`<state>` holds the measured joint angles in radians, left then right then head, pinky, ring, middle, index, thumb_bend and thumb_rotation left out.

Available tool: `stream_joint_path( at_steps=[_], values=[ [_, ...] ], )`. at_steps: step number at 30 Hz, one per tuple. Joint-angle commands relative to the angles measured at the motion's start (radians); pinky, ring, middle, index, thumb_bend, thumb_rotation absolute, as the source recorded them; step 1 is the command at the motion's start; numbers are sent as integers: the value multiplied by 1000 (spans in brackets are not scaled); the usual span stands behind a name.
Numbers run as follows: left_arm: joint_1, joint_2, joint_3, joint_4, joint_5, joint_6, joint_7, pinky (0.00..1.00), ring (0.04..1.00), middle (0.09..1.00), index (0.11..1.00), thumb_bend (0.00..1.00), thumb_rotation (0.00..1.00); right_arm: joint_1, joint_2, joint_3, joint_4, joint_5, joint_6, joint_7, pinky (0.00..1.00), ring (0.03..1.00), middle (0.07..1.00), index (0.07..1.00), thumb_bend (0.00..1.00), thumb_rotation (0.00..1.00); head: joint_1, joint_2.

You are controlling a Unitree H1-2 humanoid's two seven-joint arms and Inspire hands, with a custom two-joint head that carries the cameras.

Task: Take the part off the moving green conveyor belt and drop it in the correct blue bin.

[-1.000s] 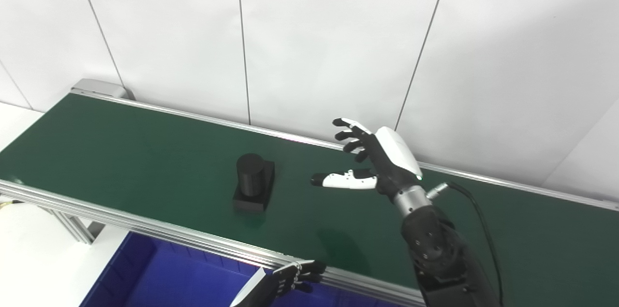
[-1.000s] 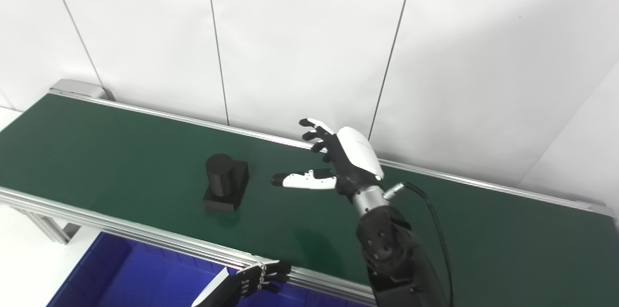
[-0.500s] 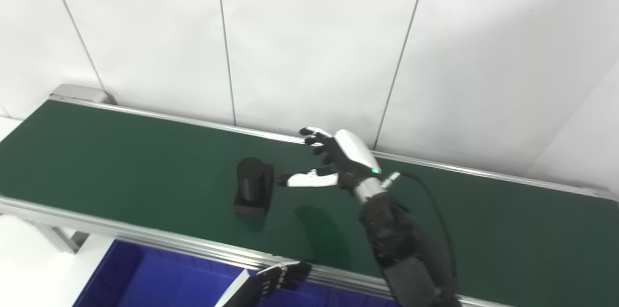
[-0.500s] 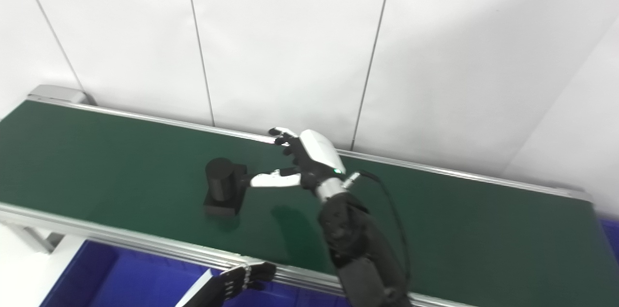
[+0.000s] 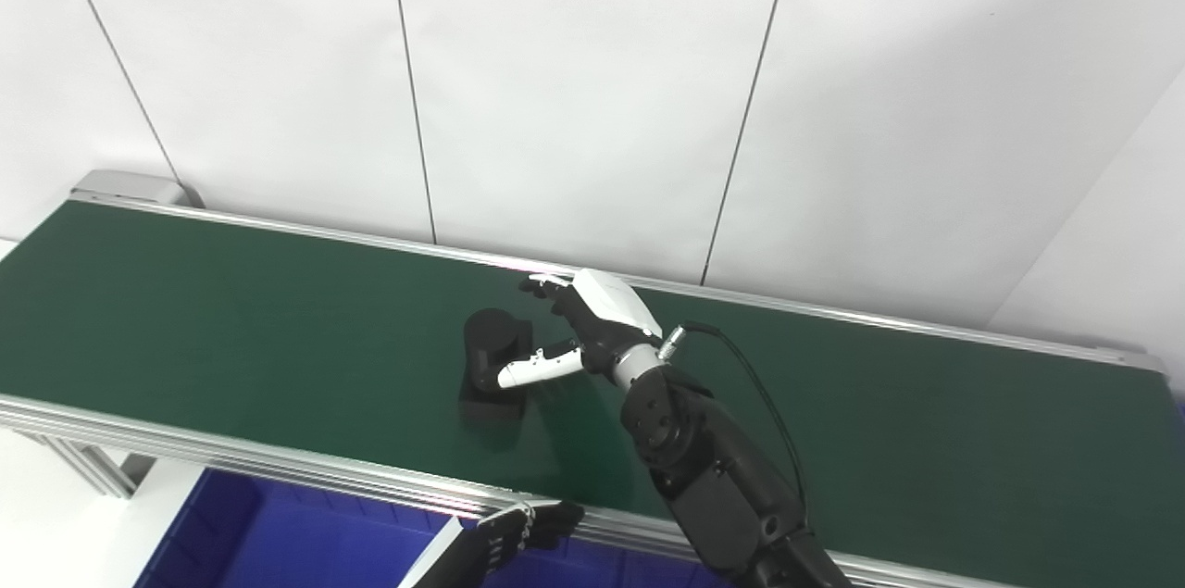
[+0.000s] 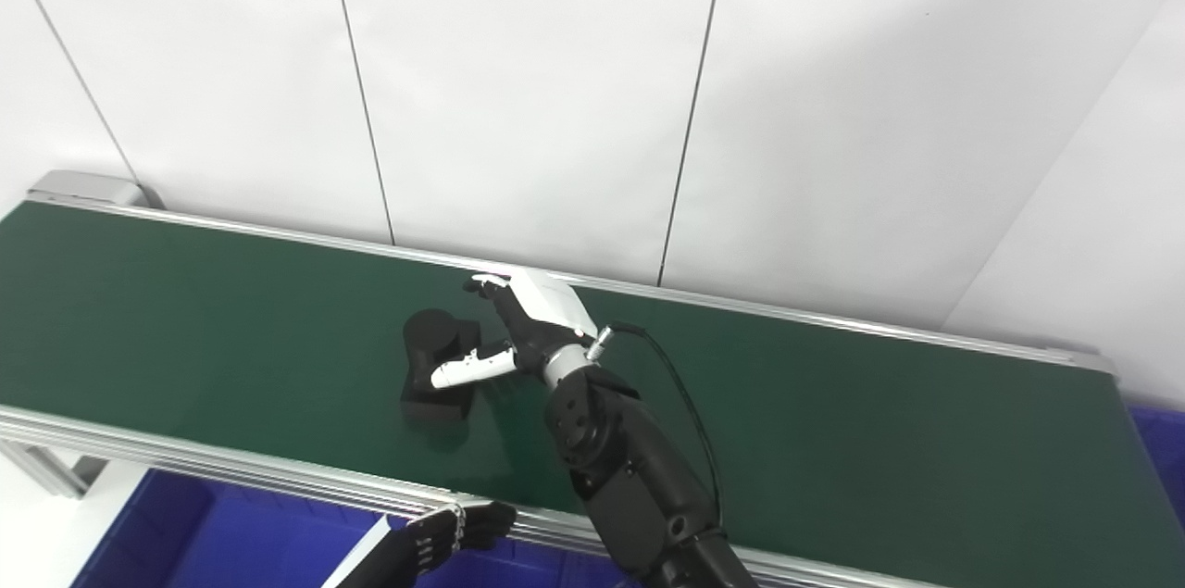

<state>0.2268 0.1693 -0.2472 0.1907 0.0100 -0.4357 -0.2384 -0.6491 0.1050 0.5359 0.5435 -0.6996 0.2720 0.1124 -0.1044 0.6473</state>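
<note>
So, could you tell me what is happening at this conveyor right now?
The robot's right hand reaches over the green conveyor belt to a black part, a cylinder on a square base. Its white thumb lies across the part's near side, fingers behind; the grip looks unfinished. The left hand waits low above the blue plastic bin.

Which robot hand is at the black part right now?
The right robot hand, over the green belt with its white thumb across the black part. The left robot hand hangs below the belt's near rail.
</note>
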Motion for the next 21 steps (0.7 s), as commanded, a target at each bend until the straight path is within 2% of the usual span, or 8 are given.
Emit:
stream_joint_path(
  at_steps=[1, 8, 12, 14, 15, 18, 21],
  values=[
    [-8, 1, 4, -28, -1, -34, -5, 796, 818, 831, 785, 895, 47, -41, 25, 14, 5, -13, -56, -51, 765, 828, 872, 874, 910, 482, 0, 0],
    [-13, -3, 4, -28, -8, -34, -13, 792, 818, 833, 790, 890, 31, -29, 29, 43, 59, -6, -91, -103, 711, 788, 845, 856, 880, 386, 10, 7],
    [-13, -7, 5, -29, 3, -34, -7, 781, 813, 824, 782, 893, 45, -13, 32, 45, 88, 1, -120, -149, 594, 707, 794, 825, 806, 301, 12, 11],
    [-14, -7, 6, -31, 5, -34, -5, 772, 802, 815, 775, 891, 40, -4, 33, 39, 100, 9, -139, -180, 488, 601, 725, 782, 703, 122, 12, 13],
    [-15, -8, 6, -31, 9, -34, -2, 767, 799, 813, 773, 892, 46, -1, 33, 37, 110, 11, -153, -199, 422, 517, 600, 751, 616, 40, 11, 13],
    [-16, -7, 6, -30, 10, -34, -2, 766, 802, 818, 777, 889, 54, 1, 30, 41, 131, 7, -177, -233, 356, 438, 510, 719, 555, 6, 11, 17],
    [-17, -6, 8, -30, 0, -34, -10, 767, 802, 820, 778, 889, 55, 8, 23, 46, 140, -2, -213, -281, 352, 422, 491, 686, 544, 0, 11, 22]
  ],
)
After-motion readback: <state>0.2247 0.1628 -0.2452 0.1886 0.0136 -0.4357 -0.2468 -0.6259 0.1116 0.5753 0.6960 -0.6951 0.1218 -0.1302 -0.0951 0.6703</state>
